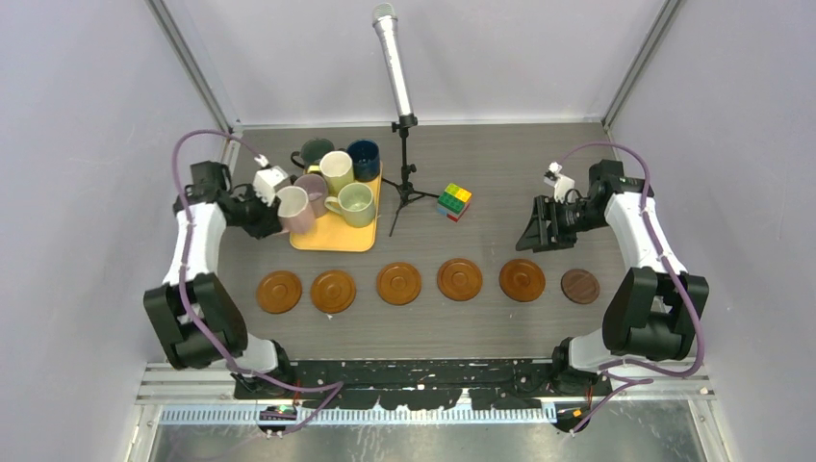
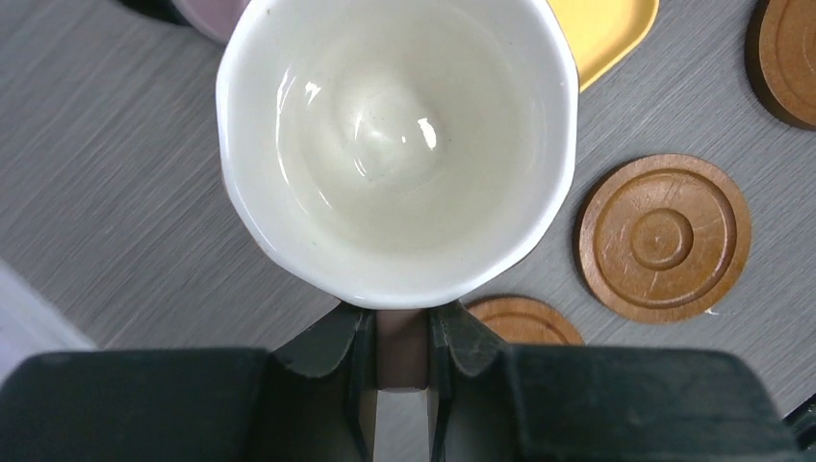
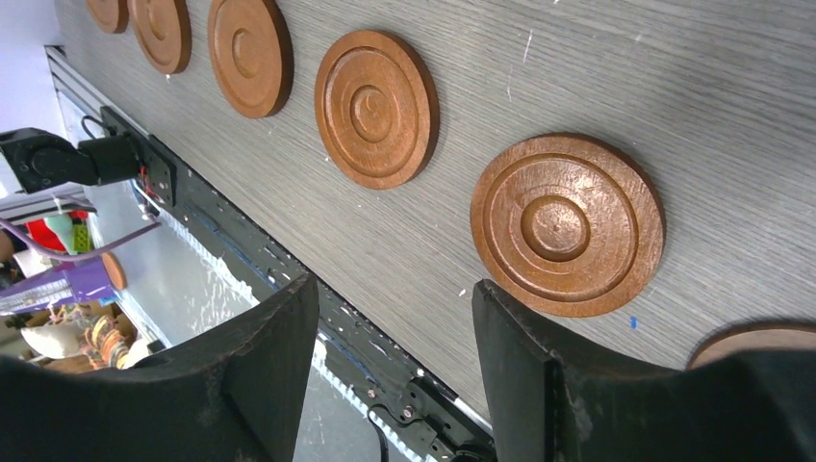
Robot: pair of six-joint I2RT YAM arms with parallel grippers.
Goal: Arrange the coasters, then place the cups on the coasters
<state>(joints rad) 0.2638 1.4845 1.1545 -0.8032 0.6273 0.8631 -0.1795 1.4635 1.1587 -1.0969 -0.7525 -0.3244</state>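
Six round brown coasters lie in a row across the table, from the leftmost coaster [image 1: 279, 291] to the small dark coaster [image 1: 580, 286] at the right. Several cups stand on the orange-yellow tray [image 1: 332, 236]: mauve [image 1: 312, 188], cream-yellow [image 1: 337, 169], pale green [image 1: 356, 202], dark grey-green [image 1: 313, 152] and navy [image 1: 364, 158]. At the tray's left edge, my left gripper [image 1: 274, 214] [image 2: 402, 337] is shut on the handle of the pink cup [image 1: 293, 208] [image 2: 395, 144]. My right gripper [image 1: 537, 229] [image 3: 395, 318] hangs open and holds nothing, above the table near a brown coaster [image 3: 568, 223].
A microphone on a black tripod stand [image 1: 402, 183] rises behind the middle of the row. A multicoloured cube [image 1: 454, 201] lies to its right. Three coasters [image 2: 664, 236] [image 2: 524, 320] show beside the pink cup in the left wrist view. The table's near edge rail [image 3: 385, 375] shows in the right wrist view.
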